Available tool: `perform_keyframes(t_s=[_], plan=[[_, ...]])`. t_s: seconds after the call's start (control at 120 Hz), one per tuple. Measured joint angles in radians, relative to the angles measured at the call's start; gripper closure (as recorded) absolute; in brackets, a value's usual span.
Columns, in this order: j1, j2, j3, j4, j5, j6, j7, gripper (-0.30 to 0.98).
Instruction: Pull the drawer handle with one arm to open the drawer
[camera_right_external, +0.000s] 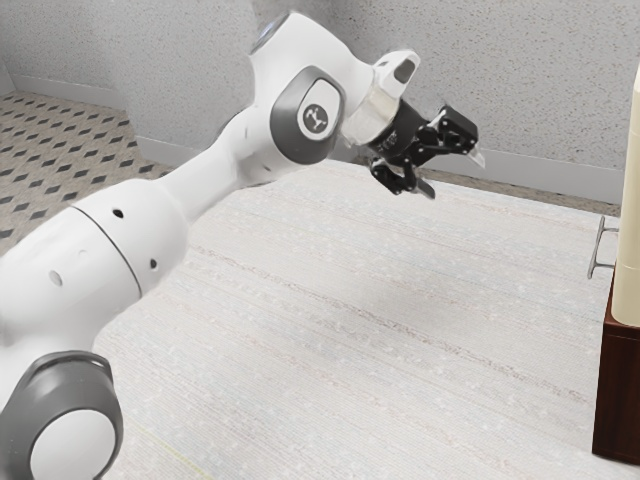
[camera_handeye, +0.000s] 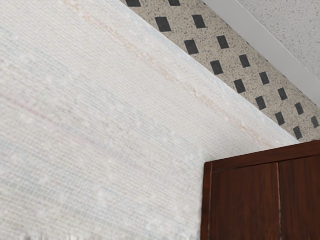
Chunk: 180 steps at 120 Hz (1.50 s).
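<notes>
My black gripper (camera_right_external: 452, 160) hangs above the pale table in the exterior view, its two fingers spread wide with nothing between them. At the exterior view's right edge, a thin grey metal handle (camera_right_external: 596, 250) sticks out toward the arm, beside a cream-coloured body (camera_right_external: 629, 215) and above a dark reddish-brown wooden cabinet (camera_right_external: 618, 390). A wide gap separates the gripper from the handle. In the wrist view, dark brown wood of the cabinet (camera_handeye: 245, 200) appears. The drawer front is mostly cut off by the exterior view's edge.
A pale, streaked table surface (camera_right_external: 400, 320) lies under the arm and reaches to the cabinet. Behind it stand a speckled grey wall (camera_right_external: 520, 80) and a floor with dark diamond tiles (camera_right_external: 60, 150).
</notes>
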Motion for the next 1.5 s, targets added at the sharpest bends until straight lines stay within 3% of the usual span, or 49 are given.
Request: perform_keyframes(t_s=[0.167,0.308,0.667,0.8,1.117,1.5], plan=[[0.047,0.008,-0.107,0.002,-0.144,-0.174,-0.061,0.02],[0.057,0.091,-0.133,0.100,-0.197,-0.255,-0.100,0.02],[0.052,0.179,-0.181,0.165,-0.222,-0.116,-0.122,0.07],[0.058,0.177,-0.254,0.157,-0.258,-0.133,-0.116,0.10],[-0.021,0.218,-0.261,0.132,-0.277,-0.130,-0.102,0.14],[-0.023,0.228,-0.265,0.136,-0.276,-0.077,-0.051,0.33]])
